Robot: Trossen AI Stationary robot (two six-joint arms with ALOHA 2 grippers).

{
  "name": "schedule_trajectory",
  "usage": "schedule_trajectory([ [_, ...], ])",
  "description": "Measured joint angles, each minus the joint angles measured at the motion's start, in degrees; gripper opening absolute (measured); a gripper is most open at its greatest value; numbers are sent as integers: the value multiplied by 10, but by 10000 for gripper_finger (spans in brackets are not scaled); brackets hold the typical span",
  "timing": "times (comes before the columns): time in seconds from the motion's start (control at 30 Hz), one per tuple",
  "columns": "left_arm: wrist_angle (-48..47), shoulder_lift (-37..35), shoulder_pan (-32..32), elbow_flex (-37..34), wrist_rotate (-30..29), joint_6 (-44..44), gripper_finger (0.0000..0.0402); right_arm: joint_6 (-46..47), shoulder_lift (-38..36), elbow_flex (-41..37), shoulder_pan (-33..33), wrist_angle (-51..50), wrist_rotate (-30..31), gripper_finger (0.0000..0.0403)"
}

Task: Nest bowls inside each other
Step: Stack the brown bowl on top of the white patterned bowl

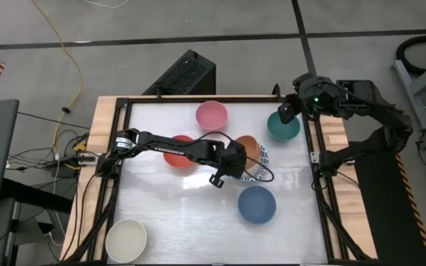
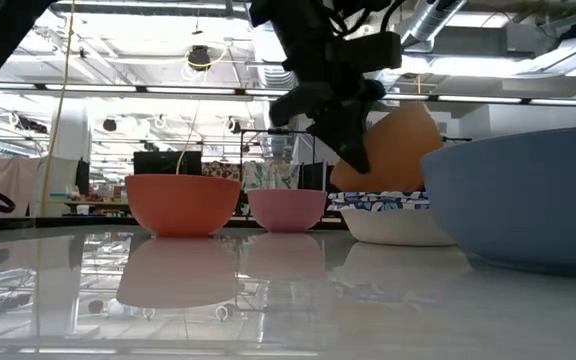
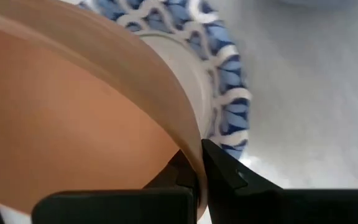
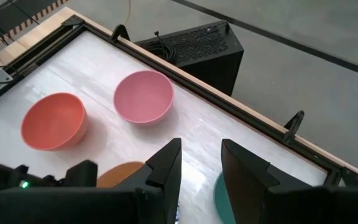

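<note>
From above, the left gripper (image 1: 237,164) pinches the orange bowl (image 1: 248,148) by its rim, tilted over the patterned bowl (image 1: 261,171) mid-tabletop (image 1: 198,214); lowering it level and letting go looks to come next. At table height, the orange bowl leans above the patterned stack, whose count is unclear. The left wrist camera shows closed fingers (image 3: 225,168) on the rim. The right gripper (image 4: 197,163) hovers parted over the green bowl (image 1: 283,127), largely hidden.
</note>
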Motion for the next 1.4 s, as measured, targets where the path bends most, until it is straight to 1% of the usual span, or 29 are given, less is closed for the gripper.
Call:
schedule_trajectory([
  [0.1,5,0,-7,0,-1,32,0,0,0,0,0,0,3,134],
  [0.27,6,0,-9,0,-32,93,0,0,1,0,0,1,3,134],
  [0.37,-1,0,-9,0,-35,128,0,0,1,0,0,1,2,134],
  [0.57,-1,0,-10,0,-27,139,0,0,1,0,0,1,-1,134],
  [0.67,-1,0,-10,0,-27,138,8,1,1,0,0,1,-1,134],
  [0.83,-2,0,-10,0,-27,137,43,1,1,0,0,1,-1,134],
  [1.1,-1,-1,-8,0,-31,132,128,1,1,0,0,-1,-3,134],
  [1.17,1,-1,-7,0,-49,129,148,0,1,0,0,-3,-4,134],
  [1.27,7,-1,-7,0,-103,120,173,0,1,0,0,-3,-4,134],
  [1.33,15,-1,-6,0,-149,109,184,0,1,0,0,-3,-4,134],
  [1.4,17,-1,-3,0,-165,105,189,0,1,0,0,-3,-4,134],
])
